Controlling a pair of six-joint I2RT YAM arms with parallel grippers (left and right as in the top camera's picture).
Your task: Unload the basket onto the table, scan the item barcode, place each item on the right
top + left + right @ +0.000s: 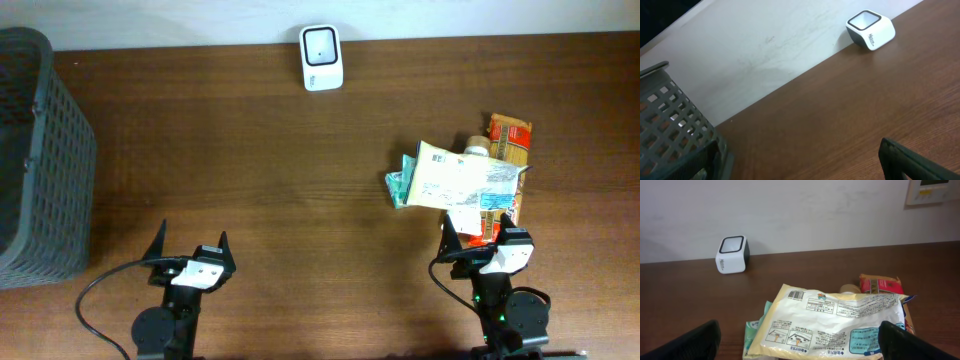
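Packets (pixel 508 135) are stacked at right, lower ones mostly covered by yellow bag (pixel 465 182); basket (pixel 40 150) is cropped. Left gripper (pixel 190 247) and right gripper (pixel 483 238) are spread wide.

Open desk (pixel 280 200) spans the middle, bounded on the left by the tall basket (pixel 40 150) and on the right by the heaped packets (pixel 460 180). The scanner (pixel 321 57) stands alone at the far edge, well apart from both. The heap seems several packets deep, blocking a low pass there.
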